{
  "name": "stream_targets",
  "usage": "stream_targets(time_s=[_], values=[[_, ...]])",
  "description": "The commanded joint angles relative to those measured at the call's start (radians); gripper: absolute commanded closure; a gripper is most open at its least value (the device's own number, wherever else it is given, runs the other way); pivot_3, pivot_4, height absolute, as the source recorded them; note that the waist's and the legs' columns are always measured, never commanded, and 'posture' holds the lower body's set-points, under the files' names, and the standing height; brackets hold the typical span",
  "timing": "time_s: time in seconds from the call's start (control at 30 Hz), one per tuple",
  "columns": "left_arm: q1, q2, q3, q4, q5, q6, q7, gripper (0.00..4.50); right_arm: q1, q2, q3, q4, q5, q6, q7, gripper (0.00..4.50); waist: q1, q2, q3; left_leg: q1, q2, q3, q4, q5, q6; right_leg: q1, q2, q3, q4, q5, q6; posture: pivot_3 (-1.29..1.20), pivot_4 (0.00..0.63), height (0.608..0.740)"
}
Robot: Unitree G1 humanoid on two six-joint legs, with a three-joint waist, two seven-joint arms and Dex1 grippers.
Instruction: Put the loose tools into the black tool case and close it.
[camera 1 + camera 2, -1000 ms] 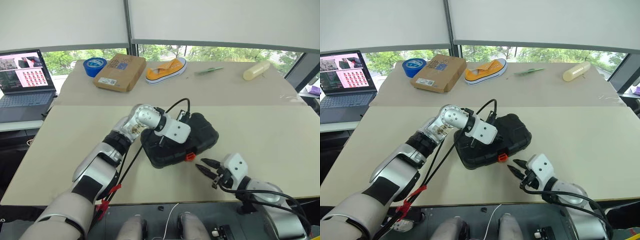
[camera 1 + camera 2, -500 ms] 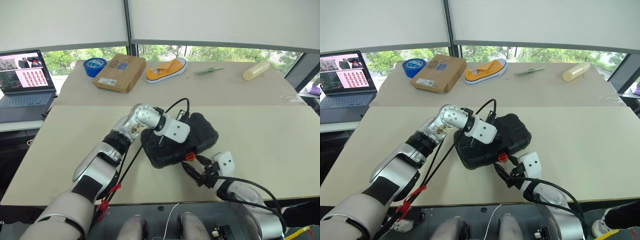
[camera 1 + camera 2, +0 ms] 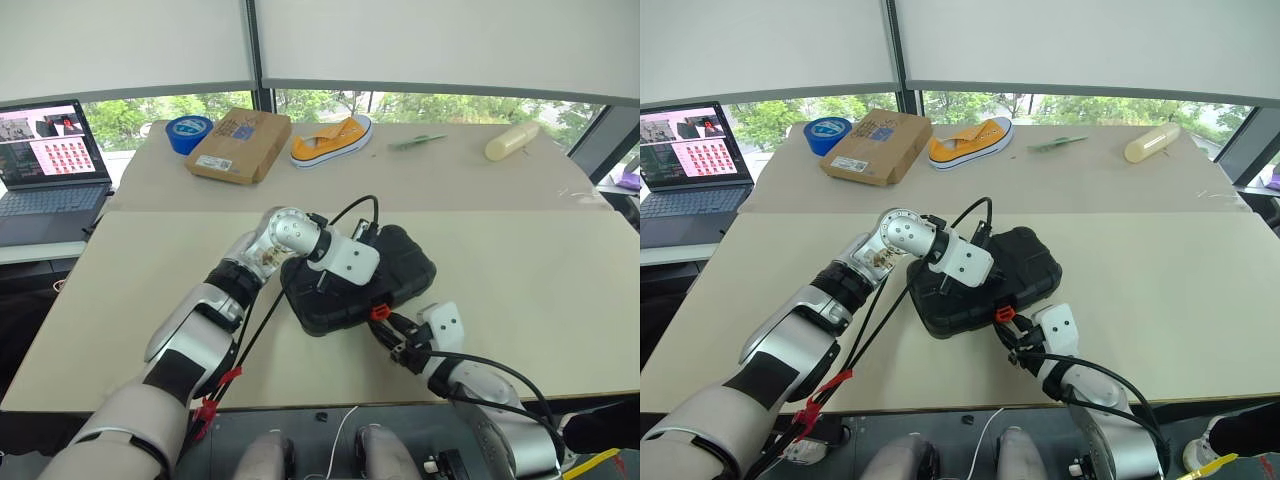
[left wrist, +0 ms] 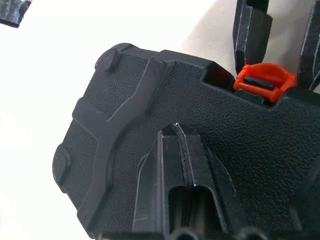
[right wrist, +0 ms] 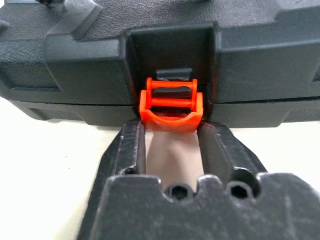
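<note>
Two claws: both at the black tool case (image 3: 360, 280), which lies shut on the tabletop (image 3: 520, 270), centre of frame.
Left claw (image 4: 182, 150): fingers pressed together, tips resting on the case lid, reaching in from the left.
Right claw (image 5: 170, 132): fingers part-spread, one on each side of the orange latch (image 5: 170, 102), tips at the case's front edge, lower right of centre.
Latch: on the case's near edge, its tab tilted outward toward the right claw.
Far tabletop: blue tape roll (image 3: 189, 131), cardboard box (image 3: 240, 144), yellow shoe (image 3: 331, 139), upper frame.
Laptop (image 3: 50, 165): open, upper left.
</note>
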Motion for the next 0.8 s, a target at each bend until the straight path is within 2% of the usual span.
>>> stream_targets(time_s=[0.03, 0.67, 0.73, 0.77, 0.8], values=[[0.038, 0.018, -0.046, 0.064, 0.064, 0.012, -0.024, 4.50, -0.008, -0.010, -0.002, -0.047, 0.002, -0.064, 0.012, 3.25, 0.000, 0.000, 0.000, 0.000, 0.000, 0.000, 0.000, 0.000, 0.000, 0.000, 0.000, 0.000, 0.000, 0.000, 0.000, 0.00, 0.150, 0.735], [0.033, 0.015, -0.048, 0.075, 0.070, 0.003, -0.019, 4.50, 0.066, -0.094, 0.011, -0.102, -0.048, -0.132, 0.029, 3.25, 0.004, 0.000, 0.000, -0.001, 0.000, 0.000, 0.000, 0.000, 0.000, -0.001, 0.000, 0.000, 0.000, -0.001, 0.000, 0.00, 0.150, 0.735], [0.033, 0.013, -0.048, 0.077, 0.072, 0.001, -0.018, 4.50, 0.066, -0.102, 0.012, -0.099, -0.056, -0.125, 0.027, 2.23, 0.004, 0.000, 0.000, -0.001, 0.000, 0.000, 0.000, 0.000, 0.000, -0.001, 0.000, 0.000, 0.000, -0.001, 0.000, 0.00, 0.150, 0.735], [0.033, 0.013, -0.048, 0.078, 0.072, 0.001, -0.017, 4.50, 0.066, -0.106, 0.013, -0.097, -0.060, -0.119, 0.027, 2.01, 0.004, 0.000, 0.000, -0.001, 0.000, 0.000, 0.000, 0.000, 0.000, -0.001, 0.000, 0.000, 0.000, -0.001, 0.000, 0.00, 0.150, 0.735], [0.032, 0.012, -0.048, 0.079, 0.072, 0.001, -0.017, 4.50, 0.066, -0.111, 0.014, -0.097, -0.062, -0.112, 0.029, 1.61, 0.004, 0.000, 0.000, -0.001, 0.000, 0.000, 0.000, 0.000, 0.000, -0.001, 0.000, 0.000, 0.000, -0.001, 0.000, 0.00, 0.150, 0.735]])
